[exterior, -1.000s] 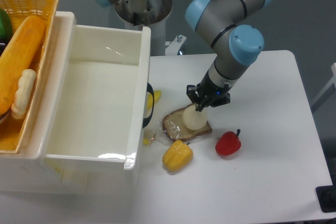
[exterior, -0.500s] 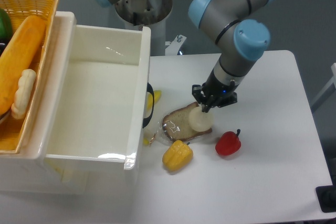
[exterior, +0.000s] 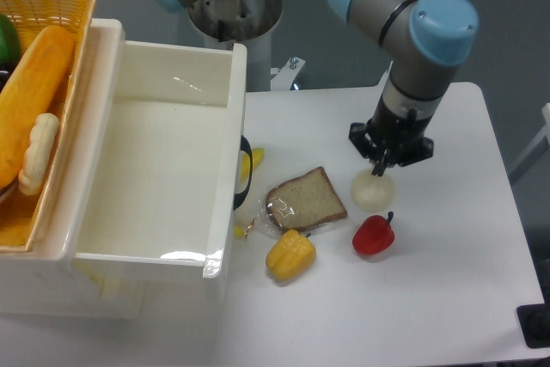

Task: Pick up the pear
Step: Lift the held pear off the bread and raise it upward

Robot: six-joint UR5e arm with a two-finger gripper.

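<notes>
The pear (exterior: 373,189) is a small cream-white round fruit. It hangs from my gripper (exterior: 380,168), which is shut on its top. It sits just right of the bread slice (exterior: 305,199) and just above the red pepper (exterior: 374,235). The gripper points straight down, and its fingertips show in front of the pear's top. I cannot tell how high the pear is above the table (exterior: 447,298).
A yellow bell pepper (exterior: 290,253) lies in front of the bread. A large white bin (exterior: 155,169) stands at the left, with a wicker basket (exterior: 34,109) of food beyond it. A second robot's base (exterior: 232,6) stands at the back.
The gripper has carried the pear off the bread slice and to the right, by about 65 pixels. The bread slice now shows whole. The peppers have not moved.
</notes>
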